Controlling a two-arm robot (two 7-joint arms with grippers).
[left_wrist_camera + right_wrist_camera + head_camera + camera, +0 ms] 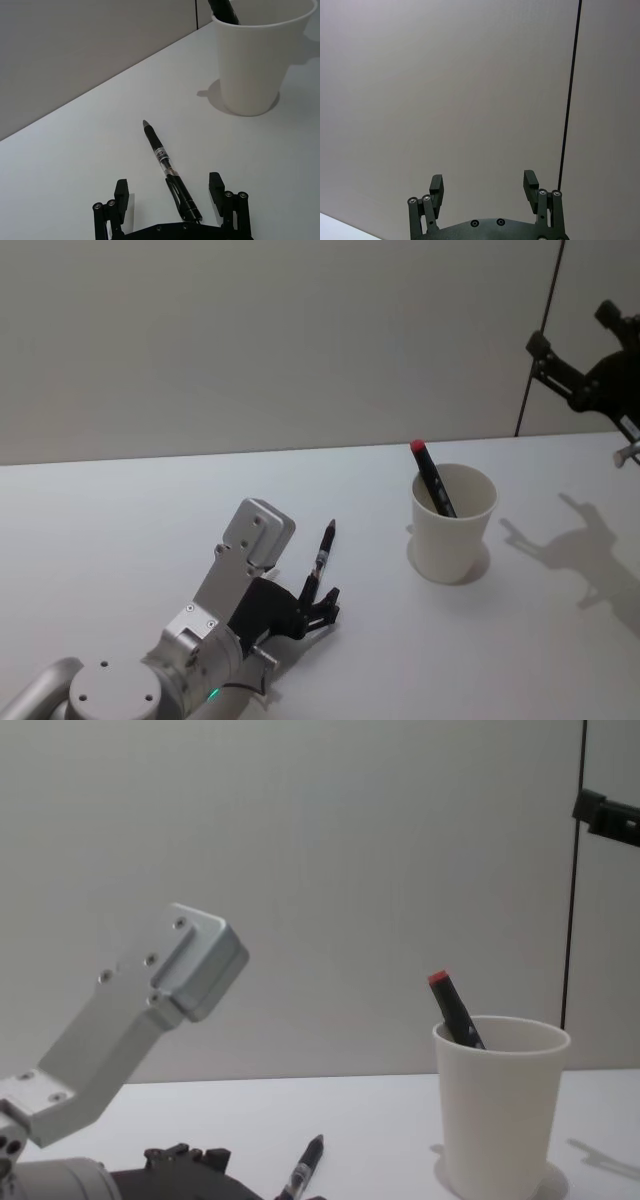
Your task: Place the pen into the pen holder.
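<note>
Left gripper [169, 186] sits low on the white table [120, 540], its two black fingers [122, 192] spread wide on either side of the back end of the pen [161, 155]. Neither finger touches the pen, so nothing is gripped. The pen lies flat on the table, a slim black barrel with a clear middle section and a label, its tip pointing away from the gripper toward the wall.

To the right of the pen, well apart from it, stands the pen holder [453, 530], a plain white paper cup with a rolled rim, narrowing toward its base. A second black pen with a red end [430, 475] leans inside it, sticking out above the rim. Bare tabletop lies between the flat pen and the cup.

Right gripper [482, 182] is raised high at the right, fingers open and empty, facing the plain grey wall.
</note>
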